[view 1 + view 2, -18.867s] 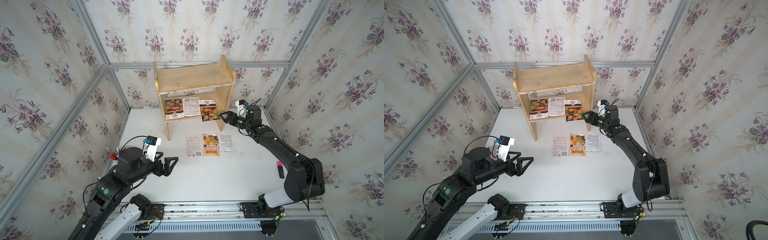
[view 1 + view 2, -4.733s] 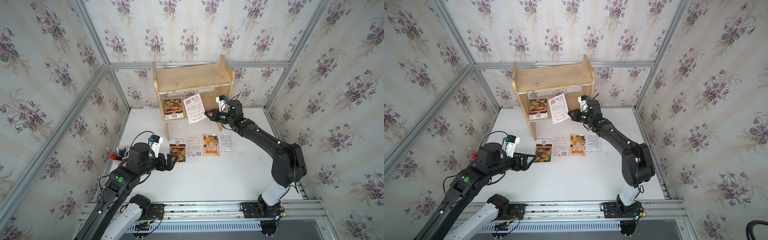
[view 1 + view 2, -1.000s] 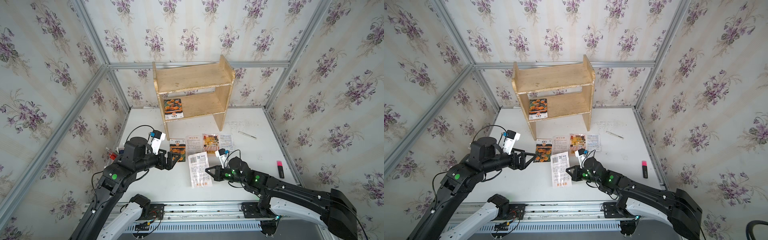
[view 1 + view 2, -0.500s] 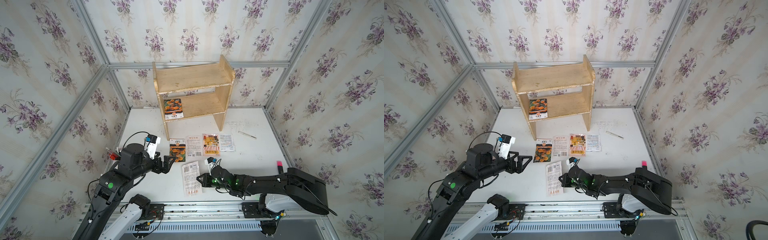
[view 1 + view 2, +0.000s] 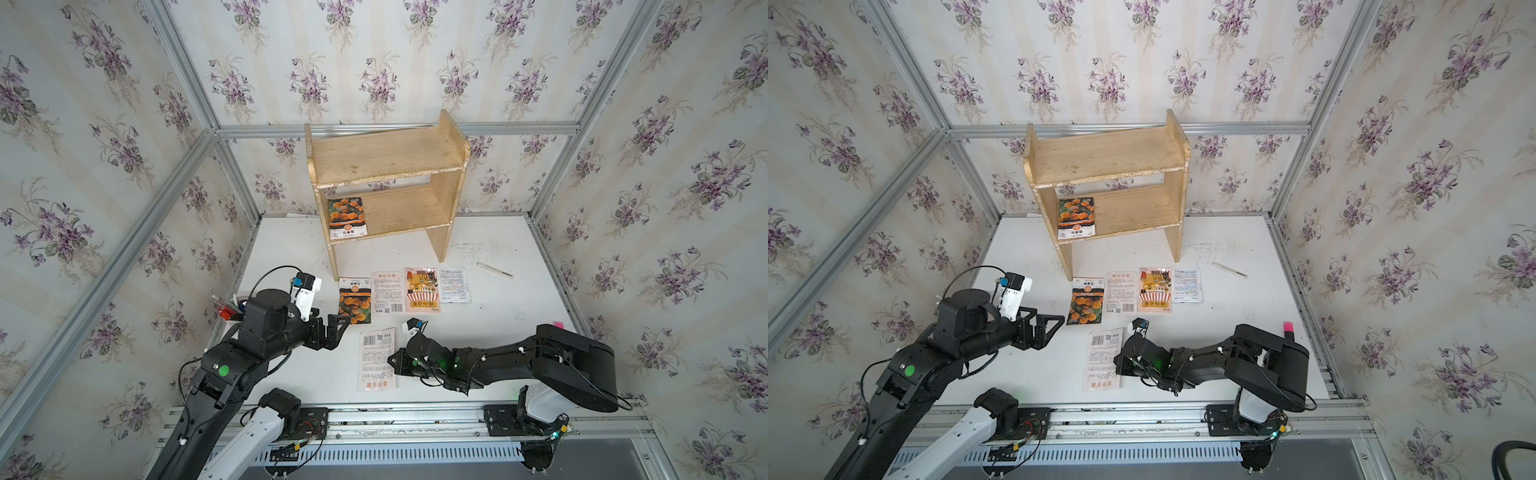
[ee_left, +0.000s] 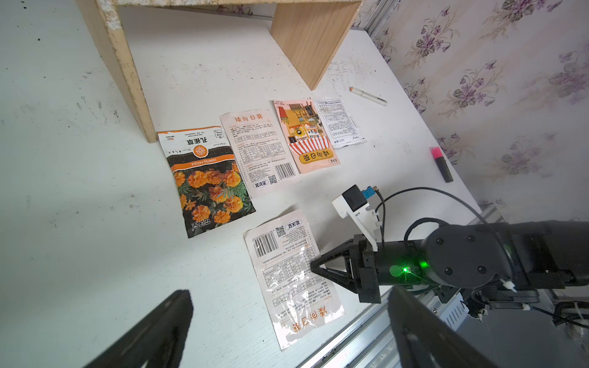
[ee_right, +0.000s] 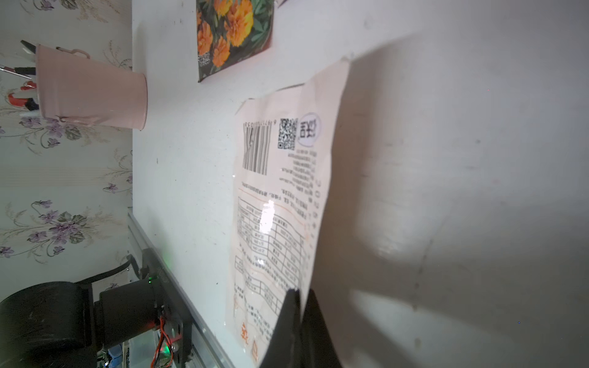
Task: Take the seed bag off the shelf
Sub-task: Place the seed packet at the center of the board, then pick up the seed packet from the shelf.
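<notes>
Coming down from the shelf (image 5: pixel 386 166), the pale seed bag (image 5: pixel 376 359) is now lying flat on the surface (image 5: pixel 498 316) near its front edge; a second ago it was hanging in the air from the right tool (image 5: pixel 392 362). That tool is sitting low beside the bag with its jaws narrow, and the right wrist view shows them pinching the bag's long edge. The left tool (image 5: pixel 338 328) is hovering wide open and holding nothing, just short of the row of four bags (image 5: pixel 386 291) lying in front of the shelf. One orange-flower bag (image 5: pixel 347 218) is still resting on the lower board, where three were sitting earlier. Judging by this, the pale bag's removal is nearly finishing: only letting go is remaining, and the last bag is likely waiting its turn.
</notes>
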Motion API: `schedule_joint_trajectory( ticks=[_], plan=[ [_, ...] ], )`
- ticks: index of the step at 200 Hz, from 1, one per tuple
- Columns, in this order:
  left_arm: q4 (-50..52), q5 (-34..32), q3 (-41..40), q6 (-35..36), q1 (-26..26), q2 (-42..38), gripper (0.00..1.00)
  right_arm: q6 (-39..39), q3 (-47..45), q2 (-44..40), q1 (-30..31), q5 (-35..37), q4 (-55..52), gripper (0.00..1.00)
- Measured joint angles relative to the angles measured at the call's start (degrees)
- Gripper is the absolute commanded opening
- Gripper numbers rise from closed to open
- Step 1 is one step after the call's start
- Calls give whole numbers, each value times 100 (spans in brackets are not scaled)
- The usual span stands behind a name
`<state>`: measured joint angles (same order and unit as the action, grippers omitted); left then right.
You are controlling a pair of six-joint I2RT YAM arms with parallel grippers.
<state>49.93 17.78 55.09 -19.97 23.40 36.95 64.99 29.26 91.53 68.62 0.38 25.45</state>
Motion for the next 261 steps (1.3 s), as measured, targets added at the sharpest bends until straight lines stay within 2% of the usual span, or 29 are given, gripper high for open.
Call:
schedule_joint_trajectory(
  ticks=[31,55,93,131,164,197,230,261],
  plan=[
    [2,-48,-20,-2,0,9,100,-7,52,-17,4,140,-79,35],
    [0,-66,-26,-7,0,48,100,-9,42,-188,11,328,-367,43],
    [0,-146,-48,-22,0,24,100,-271,26,-914,13,776,-1169,50],
    [0,-275,-59,-68,0,37,100,-1191,597,-1532,9,1078,-1897,57],
    [-2,-326,-92,-133,0,31,100,-2273,1377,-1598,-28,1257,-2441,59],
    [2,-367,-94,-160,0,20,100,-3279,2245,-1375,-393,1368,-2763,63],
    [37,-393,-68,-214,0,4,100,-4061,3071,-951,-1012,1266,-2822,65],
    [37,-404,-94,-302,0,-44,100,-4719,4035,-280,-1434,1174,-2824,74]
  ],
)
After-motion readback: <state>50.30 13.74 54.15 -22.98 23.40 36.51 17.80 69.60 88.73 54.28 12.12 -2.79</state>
